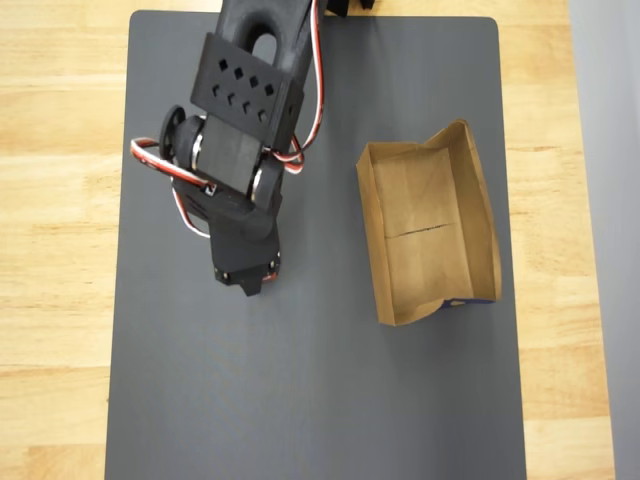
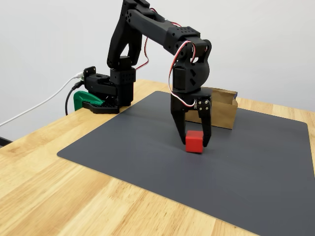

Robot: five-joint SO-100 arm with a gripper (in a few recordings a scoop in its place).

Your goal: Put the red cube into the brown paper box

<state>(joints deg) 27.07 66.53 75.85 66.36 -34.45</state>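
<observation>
Because the red cube [image 2: 194, 141] sits on the mat between the two fingers of the gripper [image 2: 193, 140], the pincer looks set for a pickup; its jaws are spread to about the cube's width, though whether they already pinch it I cannot tell. Seen from overhead, the brown paper box [image 1: 477, 205] lies empty at about three o'clock from the gripper [image 1: 250, 285], well apart, open side up. Everything rests on a dark grey mat [image 1: 320, 400] laid over a pale wooden table [image 1: 55, 200]. A plain white wall [image 2: 49, 39] stands behind.
</observation>
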